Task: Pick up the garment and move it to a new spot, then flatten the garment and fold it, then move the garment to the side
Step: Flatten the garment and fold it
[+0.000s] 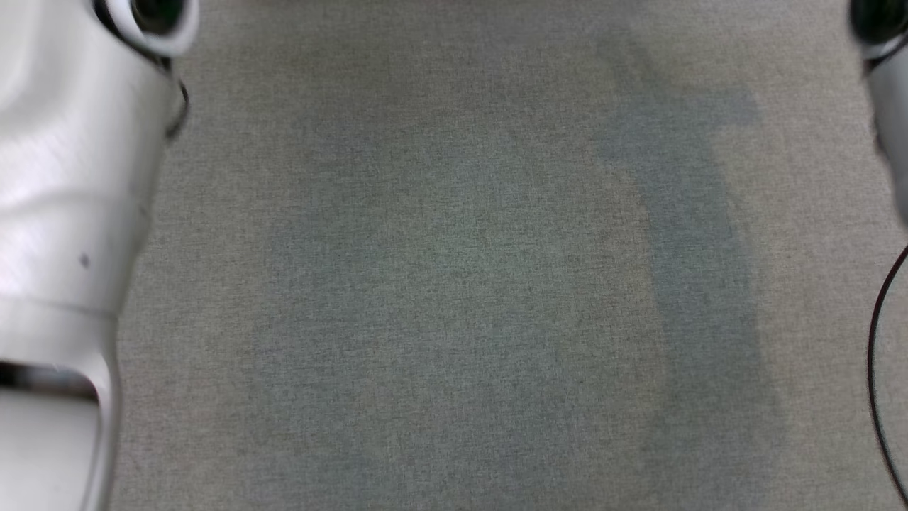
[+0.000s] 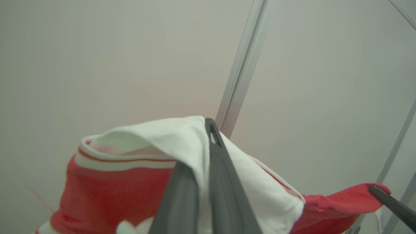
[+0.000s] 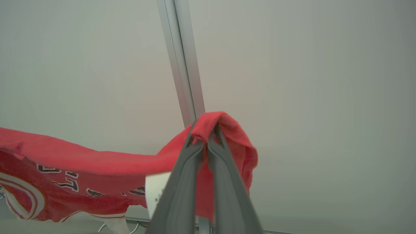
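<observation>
Red-and-white garment (image 2: pixel 123 191) hangs in the air, stretched between both grippers: the left gripper (image 2: pixel 203 152) is clamped on its white edge at lower centre, the right gripper (image 3: pixel 205 133) pinches a red corner at centre frame.

Saw a red garment (image 3: pixel 97 162) with white panels, a thin red stripe along a white band, and black white-edged lettering. Noted dark grey fingers (image 2: pixel 224 195), a glossy white forearm (image 1: pixel 64 177), a speckled grey-green surface (image 1: pixel 454 284).
</observation>
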`<state>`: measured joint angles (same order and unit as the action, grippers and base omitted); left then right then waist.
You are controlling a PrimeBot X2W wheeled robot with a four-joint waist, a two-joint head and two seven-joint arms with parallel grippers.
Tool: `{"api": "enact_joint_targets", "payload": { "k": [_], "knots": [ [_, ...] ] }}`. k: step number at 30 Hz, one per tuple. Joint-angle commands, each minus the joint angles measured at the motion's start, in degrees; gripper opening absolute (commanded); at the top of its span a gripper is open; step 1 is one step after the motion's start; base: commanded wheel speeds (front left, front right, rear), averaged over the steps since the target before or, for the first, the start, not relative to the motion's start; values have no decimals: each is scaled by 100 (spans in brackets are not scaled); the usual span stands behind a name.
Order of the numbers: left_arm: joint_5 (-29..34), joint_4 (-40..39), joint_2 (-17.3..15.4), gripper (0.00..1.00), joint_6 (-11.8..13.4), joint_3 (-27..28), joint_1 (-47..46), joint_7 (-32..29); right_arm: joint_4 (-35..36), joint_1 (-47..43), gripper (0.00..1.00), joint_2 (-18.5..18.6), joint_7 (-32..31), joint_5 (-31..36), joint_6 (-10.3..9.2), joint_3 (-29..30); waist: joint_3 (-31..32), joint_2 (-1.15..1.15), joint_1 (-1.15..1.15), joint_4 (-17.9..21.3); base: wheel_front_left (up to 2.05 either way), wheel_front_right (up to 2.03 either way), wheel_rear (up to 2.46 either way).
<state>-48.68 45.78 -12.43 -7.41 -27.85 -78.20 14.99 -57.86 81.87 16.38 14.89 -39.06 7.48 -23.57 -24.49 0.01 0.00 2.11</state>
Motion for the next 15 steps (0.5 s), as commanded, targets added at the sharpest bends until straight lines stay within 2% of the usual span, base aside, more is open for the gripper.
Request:
{"api": "enact_joint_targets", "payload": {
  "k": [1, 4, 7, 15],
  "knots": [
    [1, -72, -17, 0, -10, 17, 419, 23, 27, -336, 0, -51, 31, -90, 3, -55, 27, -1, 0, -3, 0, 0, 0],
    [-24, -302, 48, 0, -11, 266, 1235, 25, 232, -1095, 0, -113, 33, -200, 3, -110, 98, -1, 0, -20, 0, 0, 0],
    [100, -486, 87, 0, -10, 247, 1918, 25, 489, -1608, 0, -106, 35, -243, 3, -48, 169, -1, 0, -16, 0, 0, 0],
    [363, -1438, 317, 0, -10, 1071, 4278, 26, 1516, -3856, 0, -244, 33, -137, 3, 347, 508, -1, 0, -97, 0, 0, 0]
  ]
}}
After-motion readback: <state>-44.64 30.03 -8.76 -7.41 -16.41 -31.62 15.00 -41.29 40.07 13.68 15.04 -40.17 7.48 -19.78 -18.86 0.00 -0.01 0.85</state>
